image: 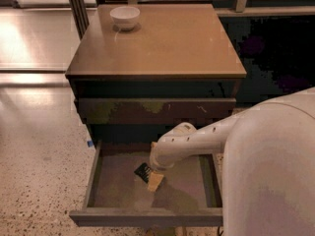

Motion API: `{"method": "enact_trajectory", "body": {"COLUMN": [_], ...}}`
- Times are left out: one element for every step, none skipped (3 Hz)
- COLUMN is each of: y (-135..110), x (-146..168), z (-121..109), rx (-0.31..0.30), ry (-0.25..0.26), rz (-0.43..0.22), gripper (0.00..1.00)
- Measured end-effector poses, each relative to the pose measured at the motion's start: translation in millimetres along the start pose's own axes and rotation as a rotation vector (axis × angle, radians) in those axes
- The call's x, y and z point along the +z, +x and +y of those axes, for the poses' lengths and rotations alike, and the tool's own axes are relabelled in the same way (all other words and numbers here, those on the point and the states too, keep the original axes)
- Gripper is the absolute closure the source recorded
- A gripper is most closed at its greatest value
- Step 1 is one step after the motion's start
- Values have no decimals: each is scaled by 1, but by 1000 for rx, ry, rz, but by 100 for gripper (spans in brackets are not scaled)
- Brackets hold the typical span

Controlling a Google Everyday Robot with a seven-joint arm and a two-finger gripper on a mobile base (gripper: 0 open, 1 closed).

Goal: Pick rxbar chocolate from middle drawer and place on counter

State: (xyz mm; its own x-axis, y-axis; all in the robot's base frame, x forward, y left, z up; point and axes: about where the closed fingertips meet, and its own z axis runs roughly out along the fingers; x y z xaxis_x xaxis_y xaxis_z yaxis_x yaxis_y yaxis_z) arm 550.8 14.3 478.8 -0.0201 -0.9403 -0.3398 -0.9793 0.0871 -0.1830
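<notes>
The middle drawer (118,193) is pulled out at the bottom of the dark cabinet. The rxbar chocolate (142,171), a small black bar, lies flat on its grey bottom near the middle. My gripper (152,166) reaches down into the drawer at the end of the white arm. It is open, and its tan lower finger (155,181) rests right beside the bar's right end. The wrist hides part of the bar and the upper finger. The tan counter (167,43) is the cabinet's top.
A white bowl (125,16) stands at the counter's back left corner. A shut drawer front with worn patches (152,110) sits above the open drawer. My white arm and body fill the right foreground. Speckled floor lies to the left.
</notes>
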Motion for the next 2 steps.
{"method": "enact_trajectory", "body": {"y": [-8, -8], "x": [33, 33], "z": [8, 8], "rx": [68, 68], "ry": [-38, -38], "rz": [16, 16], "gripper": [0, 0]}}
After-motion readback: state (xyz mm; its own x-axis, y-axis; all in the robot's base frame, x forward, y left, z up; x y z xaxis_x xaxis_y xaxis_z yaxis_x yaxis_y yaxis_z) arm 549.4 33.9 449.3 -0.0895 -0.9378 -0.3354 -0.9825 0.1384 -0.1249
